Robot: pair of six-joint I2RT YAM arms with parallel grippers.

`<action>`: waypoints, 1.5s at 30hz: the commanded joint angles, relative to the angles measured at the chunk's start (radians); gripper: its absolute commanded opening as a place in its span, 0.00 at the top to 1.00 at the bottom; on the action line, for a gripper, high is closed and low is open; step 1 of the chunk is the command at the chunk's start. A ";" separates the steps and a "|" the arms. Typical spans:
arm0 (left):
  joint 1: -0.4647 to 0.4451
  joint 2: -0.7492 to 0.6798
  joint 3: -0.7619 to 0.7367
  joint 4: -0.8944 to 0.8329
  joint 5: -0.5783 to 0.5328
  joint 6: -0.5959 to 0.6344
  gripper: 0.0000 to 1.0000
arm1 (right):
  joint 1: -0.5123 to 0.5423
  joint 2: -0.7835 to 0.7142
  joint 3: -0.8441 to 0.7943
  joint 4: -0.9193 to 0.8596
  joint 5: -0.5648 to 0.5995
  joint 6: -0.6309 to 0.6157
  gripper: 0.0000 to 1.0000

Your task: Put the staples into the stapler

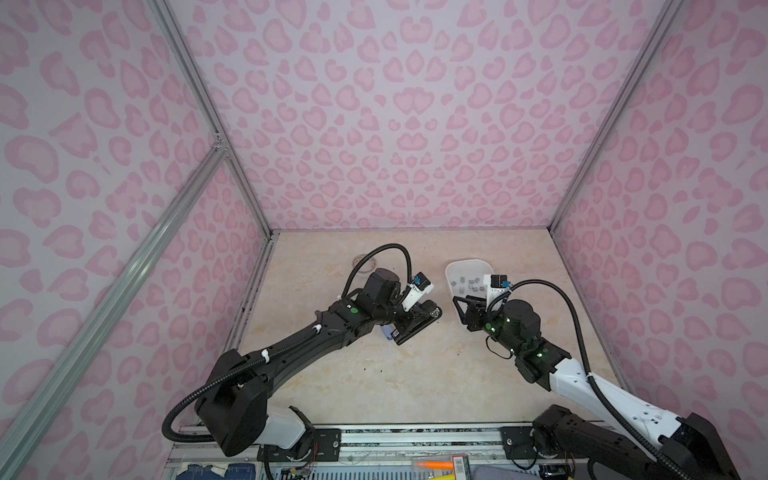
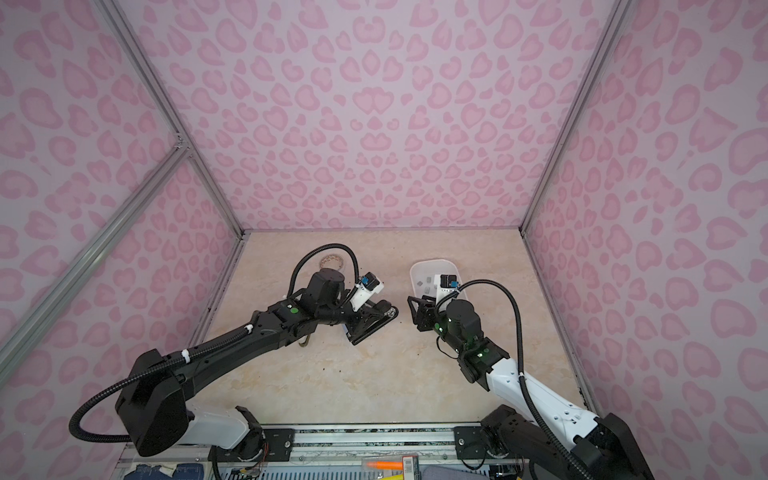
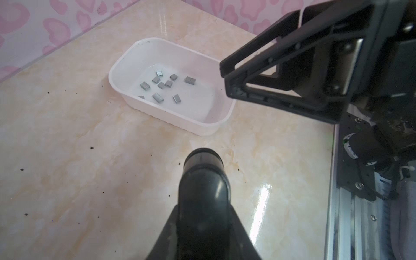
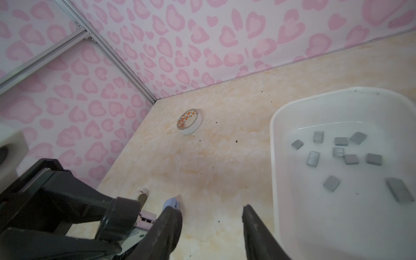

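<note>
A black stapler [image 1: 419, 322] [image 2: 376, 322] is held up over the middle of the table, and my left gripper [image 1: 409, 320] [image 2: 363, 320] is shut on it. In the left wrist view its rounded black body [image 3: 203, 180] runs out from between the fingers [image 3: 162, 236]. The staples [image 3: 157, 97] [image 4: 351, 159] [image 1: 471, 282] are several small grey strips loose in a white tray [image 1: 449, 270] [image 2: 413, 270] [image 3: 112, 74] [image 4: 273, 126]. My right gripper [image 1: 463, 309] [image 2: 415, 309] [image 4: 211, 225] hangs open beside the tray's near-left rim, with only bare table between its fingers.
A roll of white tape [image 1: 365, 264] [image 2: 332, 262] [image 4: 190, 121] lies at the back left. A small pale blue object [image 1: 388, 332] [image 4: 172, 202] and an olive-brown one with a white end [image 4: 146, 217] sit by the left gripper. Dark crumbs dot the table. Pink patterned walls close in three sides.
</note>
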 commanded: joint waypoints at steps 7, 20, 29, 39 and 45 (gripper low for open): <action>-0.002 -0.026 0.022 0.111 0.042 -0.058 0.96 | 0.078 0.069 0.013 0.040 0.050 0.002 0.49; -0.001 -0.014 0.048 0.174 0.068 -0.040 0.96 | 0.083 0.157 -0.036 0.111 0.027 0.013 0.52; -0.002 -0.044 0.026 0.223 0.080 -0.024 0.96 | 0.084 0.172 -0.055 0.122 0.024 0.029 0.52; 0.023 -0.143 -0.061 0.301 0.110 -0.019 0.96 | 0.114 0.185 -0.070 0.169 0.021 0.024 0.52; 0.041 -0.159 -0.092 0.338 0.155 -0.029 0.96 | 0.116 0.191 -0.101 0.214 0.032 0.030 0.53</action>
